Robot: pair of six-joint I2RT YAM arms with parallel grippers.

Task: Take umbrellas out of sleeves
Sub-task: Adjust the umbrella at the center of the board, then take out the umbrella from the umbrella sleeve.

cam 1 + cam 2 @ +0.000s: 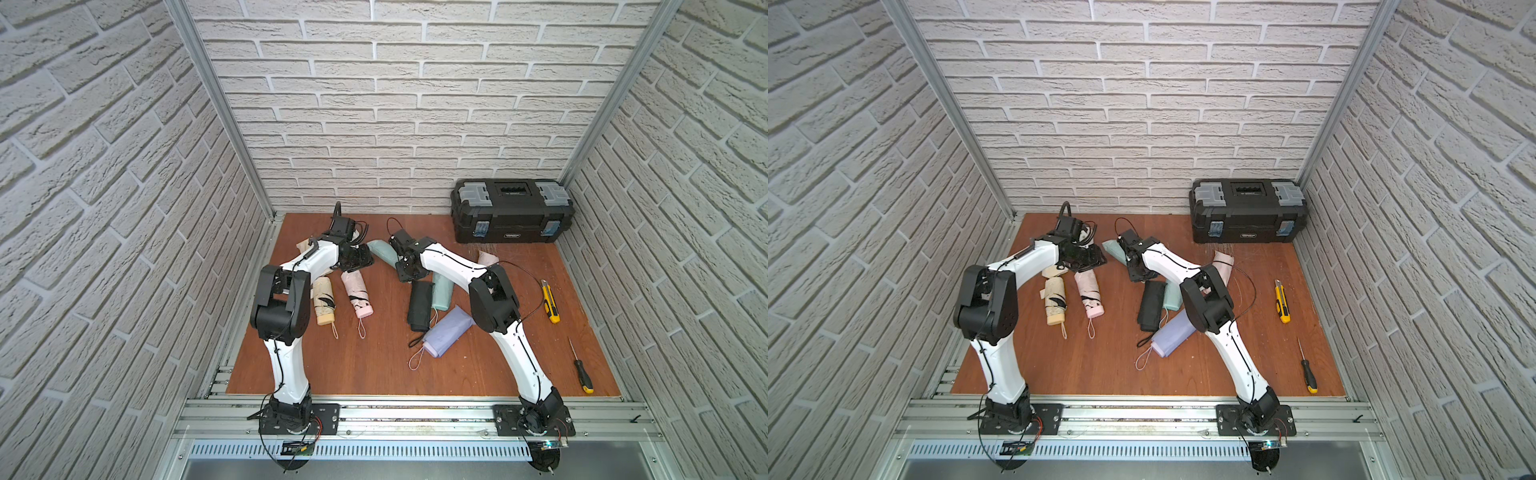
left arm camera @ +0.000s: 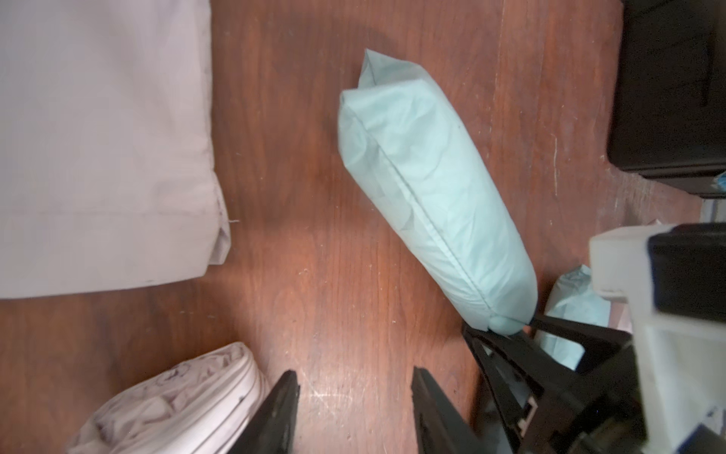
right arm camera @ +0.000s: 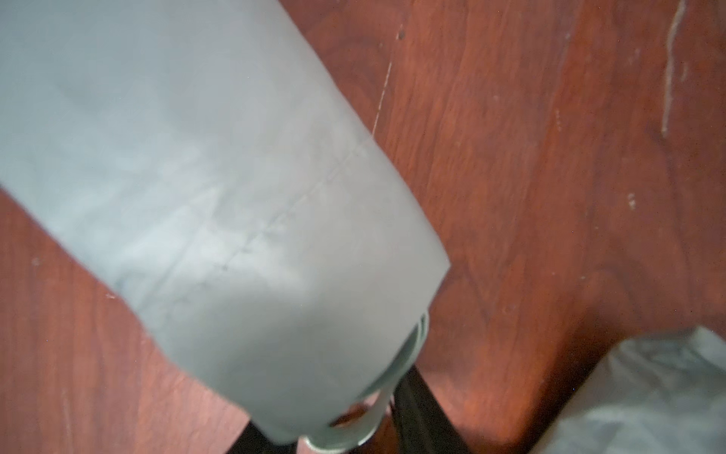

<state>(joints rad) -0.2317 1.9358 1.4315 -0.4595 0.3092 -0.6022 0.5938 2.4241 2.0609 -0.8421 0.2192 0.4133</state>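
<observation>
Left hand (image 2: 353, 381): we see its two black fingers (image 2: 283, 412) spread apart with only bare counter (image 2: 314, 275) between them; it holds nothing.
Right hand (image 1: 402, 268): it is set at the mouth end of the mint sleeve (image 2: 432, 196), with a finger on either side. We cannot tell whether the fingers are pressed onto that end or just flank it; the right wrist view is blurred there.
Mint sleeve: plump and full, lying on the counter between the two arms near the back, in both top views. The closed end points toward the left arm and the mouth end toward the right hand.
Mint umbrella (image 2: 505, 325): inside that sleeve, with only its rounded handle end showing at the mouth.
Beige sleeve (image 2: 106, 137): flat and limp on the counter, near the left hand and apart from the mint sleeve.
Left group: we note a beige umbrella (image 1: 324, 301) and a pink umbrella (image 1: 356, 293) side by side with no sleeve on either, their wrist loops toward the front.
Right group: a black umbrella (image 1: 419, 307), a second mint bundle (image 1: 441, 293) and a lilac bundle (image 1: 446, 332) lie crowded together beside the right arm. A pink bundle (image 1: 487, 258) is partly hidden behind that arm.
Tools: the black toolbox (image 1: 513, 212) sits in the back right corner. A yellow utility knife (image 1: 550, 301) and a screwdriver (image 1: 582, 368) lie along the right edge, well apart from the umbrellas.
</observation>
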